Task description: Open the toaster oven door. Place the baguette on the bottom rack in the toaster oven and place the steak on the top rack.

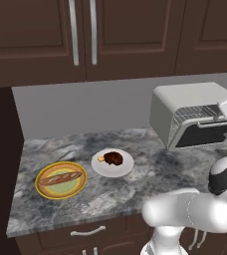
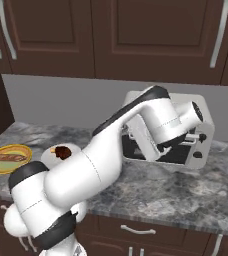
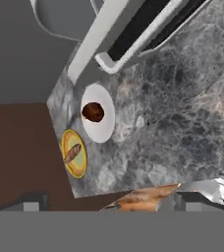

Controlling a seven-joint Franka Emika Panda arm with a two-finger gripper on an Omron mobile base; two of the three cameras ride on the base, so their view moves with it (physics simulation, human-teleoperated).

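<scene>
The toaster oven (image 1: 172, 107) stands on the counter, right of the plates. Its door (image 1: 205, 134) hangs partly open, tilted outward, and a wire rack (image 1: 195, 115) shows above the door's top edge; I cannot tell which rack it is. The baguette (image 1: 59, 178) lies on a yellow plate (image 1: 42, 187) at the left. The steak (image 1: 113, 158) rests on a white plate (image 1: 125, 169) beside it. My gripper (image 3: 111, 203) is open and holds nothing. It looks down past the door (image 3: 143, 29) at the steak (image 3: 93, 111) and the baguette (image 3: 72, 152).
Dark wood cabinets (image 1: 80, 35) hang above the grey marble counter (image 1: 150, 174). A dark tall panel (image 1: 1, 164) closes off the counter's left end. Drawers (image 1: 85, 231) run below the front edge. Bare counter lies between the plates and the oven.
</scene>
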